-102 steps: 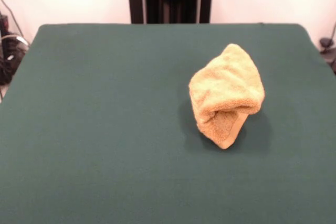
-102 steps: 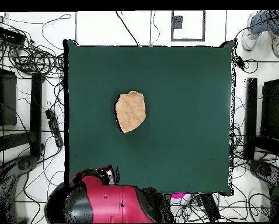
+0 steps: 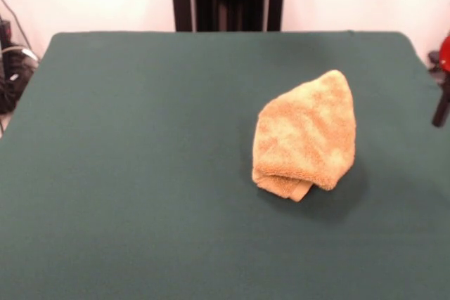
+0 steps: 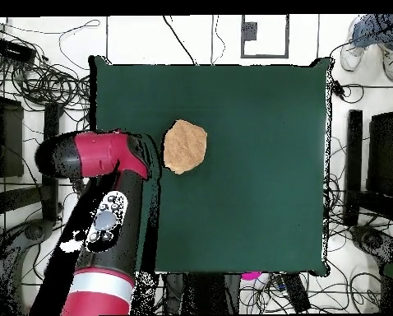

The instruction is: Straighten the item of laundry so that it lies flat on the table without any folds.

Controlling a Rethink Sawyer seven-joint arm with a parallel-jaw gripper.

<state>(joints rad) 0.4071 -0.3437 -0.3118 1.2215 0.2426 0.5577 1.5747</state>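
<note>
Where it lies folded double, the towel (image 3: 306,133) forms a rounded mound.

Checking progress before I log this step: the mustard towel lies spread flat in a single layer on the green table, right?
Not flat. The front view shows the towel bunched in a mound, a fold tucked under its near edge; it does lie on the green table.

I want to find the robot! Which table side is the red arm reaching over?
The red and black arm crosses the dark green table's left edge in the overhead view, beside the mustard-yellow fluffy towel.
</note>
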